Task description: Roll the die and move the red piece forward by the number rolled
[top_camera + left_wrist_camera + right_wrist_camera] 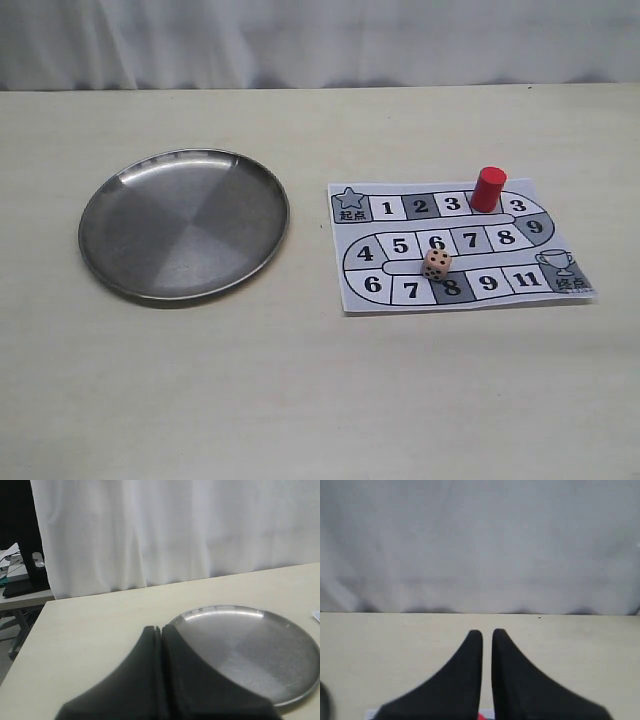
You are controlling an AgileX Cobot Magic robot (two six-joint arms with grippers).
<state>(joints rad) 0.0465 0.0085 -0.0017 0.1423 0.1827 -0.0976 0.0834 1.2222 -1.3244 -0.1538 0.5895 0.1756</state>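
Red piece (488,188) upright on paper board (372,284), die (436,264) mid-board, steel plate (180,225) beside

Steel plate (184,224) left of numbered paper board (487,283), pale table (300,400)

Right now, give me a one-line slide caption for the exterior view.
Die lies on the numbered paper board, red piece upright on its top row, steel plate beside it.
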